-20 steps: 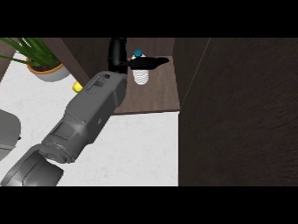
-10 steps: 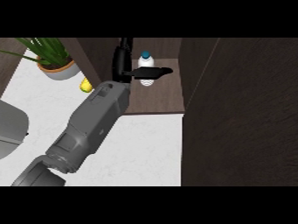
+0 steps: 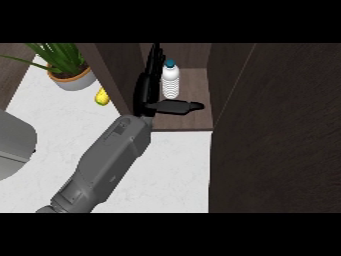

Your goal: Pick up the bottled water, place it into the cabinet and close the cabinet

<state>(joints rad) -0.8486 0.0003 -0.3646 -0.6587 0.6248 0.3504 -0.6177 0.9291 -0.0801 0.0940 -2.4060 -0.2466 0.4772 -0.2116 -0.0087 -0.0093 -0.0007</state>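
Note:
The bottled water, clear with a blue cap, stands upright on the dark wooden floor of the open cabinet. My left hand is just to the bottle's left, at the cabinet's left wall. Its fingers point straight up into the cabinet and its thumb sticks out to the right, in front of the bottle's base. The hand is open and nothing sits in it. I cannot tell whether the fingers touch the bottle's side. My right hand shows nowhere.
The cabinet's dark door stands open and fills the right side. A potted plant and a small yellow object sit on the white counter to the left. A grey rounded appliance sits at the far left.
The left hand was already open, its thumb across the front of the bottle; the bottle still stands on the cabinet floor, and the hand has drawn back slightly. The view shifted so the cabinet sits slightly further right.

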